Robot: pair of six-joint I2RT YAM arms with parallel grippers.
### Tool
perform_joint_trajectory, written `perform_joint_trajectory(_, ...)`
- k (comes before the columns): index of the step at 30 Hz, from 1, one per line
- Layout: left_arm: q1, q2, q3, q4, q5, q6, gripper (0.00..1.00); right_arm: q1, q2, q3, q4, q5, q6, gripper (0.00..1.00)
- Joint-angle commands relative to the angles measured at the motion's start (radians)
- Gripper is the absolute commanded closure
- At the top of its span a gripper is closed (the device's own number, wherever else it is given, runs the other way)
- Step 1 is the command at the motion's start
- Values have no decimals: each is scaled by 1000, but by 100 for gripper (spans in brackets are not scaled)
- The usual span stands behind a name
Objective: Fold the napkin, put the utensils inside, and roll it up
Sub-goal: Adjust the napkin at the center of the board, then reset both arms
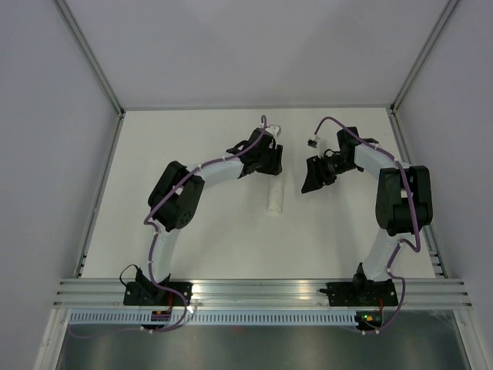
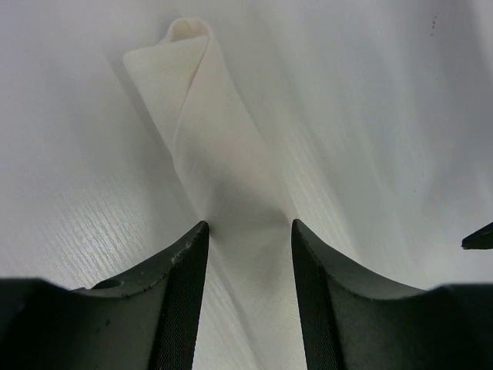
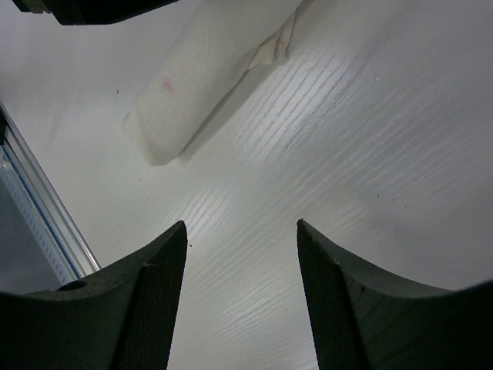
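We see the napkin [image 1: 275, 194] lying rolled into a slim white cylinder on the table [image 1: 192, 247]. Just right of the napkin, the right gripper [image 3: 242, 223] hangs spread wide and empty. At the napkin's far end, the left gripper [image 2: 248, 225] straddles the roll, jaws parted.
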Motion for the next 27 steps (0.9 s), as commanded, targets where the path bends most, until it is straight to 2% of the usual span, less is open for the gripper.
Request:
perform_joint_trajectory(1, 4, -83, -4, 59, -1, -56, 47, -8, 8, 34, -9, -25, -11, 35)
perform_joint_trajectory(11, 6, -109, -36, 82, -38, -73, 48, -12, 7, 35, -15, -25, -21, 35)
perform_joint_trajectory(14, 10, -160, -79, 106, -49, -86, 48, -20, -7, 32, -9, -28, -16, 35)
perform_joint_trajectory(18, 20, -269, -180, 123, -98, -109, 47, -38, -41, 31, 8, -16, -1, 35)
perform_joint_trajectory(22, 33, -462, -292, 105, -123, -118, 46, -54, -119, 28, 30, -11, 28, 34)
perform_joint_trajectory(27, 67, -691, -471, 60, -133, -118, 43, -133, -264, 17, 43, 18, 60, 30)
